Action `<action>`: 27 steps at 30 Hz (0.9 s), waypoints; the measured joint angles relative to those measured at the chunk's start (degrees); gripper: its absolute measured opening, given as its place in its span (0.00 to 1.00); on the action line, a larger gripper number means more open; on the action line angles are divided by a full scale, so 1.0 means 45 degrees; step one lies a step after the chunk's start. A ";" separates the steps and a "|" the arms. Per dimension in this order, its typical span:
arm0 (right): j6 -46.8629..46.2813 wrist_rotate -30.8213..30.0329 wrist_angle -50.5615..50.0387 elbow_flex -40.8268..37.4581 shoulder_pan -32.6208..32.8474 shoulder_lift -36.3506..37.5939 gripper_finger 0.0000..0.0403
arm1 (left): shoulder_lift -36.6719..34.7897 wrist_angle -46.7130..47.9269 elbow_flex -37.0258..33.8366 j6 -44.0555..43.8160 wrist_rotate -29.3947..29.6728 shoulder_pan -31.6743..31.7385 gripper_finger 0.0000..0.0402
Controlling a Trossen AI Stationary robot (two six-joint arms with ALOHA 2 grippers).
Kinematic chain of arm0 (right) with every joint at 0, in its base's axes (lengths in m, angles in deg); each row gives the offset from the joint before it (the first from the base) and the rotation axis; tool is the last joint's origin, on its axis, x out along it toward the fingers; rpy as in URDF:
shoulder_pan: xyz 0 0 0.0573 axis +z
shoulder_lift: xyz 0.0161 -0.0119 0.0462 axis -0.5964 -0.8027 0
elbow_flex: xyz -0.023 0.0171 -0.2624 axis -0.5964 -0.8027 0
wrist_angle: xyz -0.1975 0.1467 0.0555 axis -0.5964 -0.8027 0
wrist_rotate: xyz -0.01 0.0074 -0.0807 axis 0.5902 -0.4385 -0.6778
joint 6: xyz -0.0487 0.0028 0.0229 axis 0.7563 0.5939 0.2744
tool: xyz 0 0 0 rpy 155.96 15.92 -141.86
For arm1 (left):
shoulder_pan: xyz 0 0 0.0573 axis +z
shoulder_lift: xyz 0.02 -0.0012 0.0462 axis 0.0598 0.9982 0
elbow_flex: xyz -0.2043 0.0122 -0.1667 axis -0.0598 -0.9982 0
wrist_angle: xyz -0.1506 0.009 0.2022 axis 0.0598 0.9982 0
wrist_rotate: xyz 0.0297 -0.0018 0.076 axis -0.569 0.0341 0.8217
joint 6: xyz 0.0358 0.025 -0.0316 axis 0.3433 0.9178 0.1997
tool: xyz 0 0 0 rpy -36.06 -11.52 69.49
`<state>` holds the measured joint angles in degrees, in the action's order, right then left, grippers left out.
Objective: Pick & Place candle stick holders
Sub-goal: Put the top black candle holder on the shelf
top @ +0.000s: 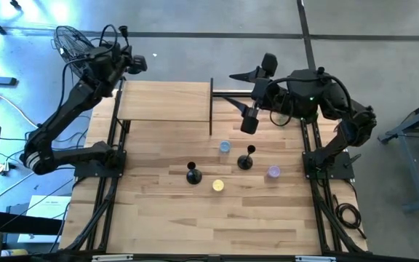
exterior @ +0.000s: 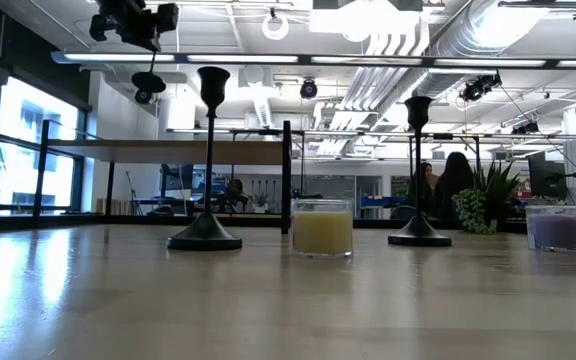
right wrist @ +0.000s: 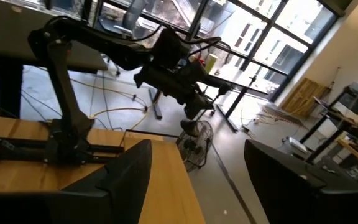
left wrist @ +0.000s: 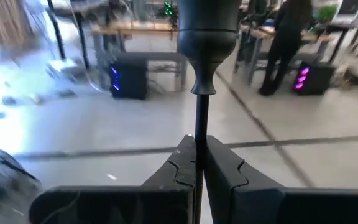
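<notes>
The left gripper [left wrist: 197, 163] is pinching the thin stem of a black candle stick holder [left wrist: 202, 74], jaws closed tight on it just below the cup, and is carrying it high over the far left corner of the table [top: 158, 218], beside the raised wooden shelf [top: 164, 102]. The right gripper [top: 249, 122] is hovering above the far right part of the table with its fingers standing apart and nothing between them. Two more holders are standing upright on the tabletop, one [top: 193, 175] beside the yellow candle jar [top: 218, 185] and the other [top: 246, 159] between the blue jar [top: 225, 147] and the purple jar [top: 273, 172]. These holders are looking rigid, probably metal, with most of the weight sitting low in the flat round base, so a grip taken high on the stem is likely letting the base swing like a pendulum. The smooth, narrow stem is offering little surface and could slip or twist; taking hold mid-stem, squarely, is looking safest, and a tall narrow holder is tipping easily if nudged.
</notes>
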<state>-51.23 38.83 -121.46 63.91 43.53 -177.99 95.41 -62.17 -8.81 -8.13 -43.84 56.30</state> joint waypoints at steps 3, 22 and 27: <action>0.0000 0.0160 -0.0014 0.0000 0.0000 0.0000 0.62 | 0.0138 0.0296 -0.0572 -0.0750 -0.0674 0.0003 0.01; 0.0055 0.0060 -0.0343 0.0000 -0.0034 0.0000 0.62 | 0.0088 -0.2270 -0.3641 -0.1261 0.0499 0.0003 0.01; 0.0036 -0.0102 -0.0545 0.0000 -0.0034 0.0000 0.62 | -0.0066 -0.2230 -0.3646 -0.0835 -0.0942 0.0012 0.01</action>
<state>-51.06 38.37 -123.91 63.91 43.38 -177.99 95.12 -72.21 -25.22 -11.88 -48.08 56.36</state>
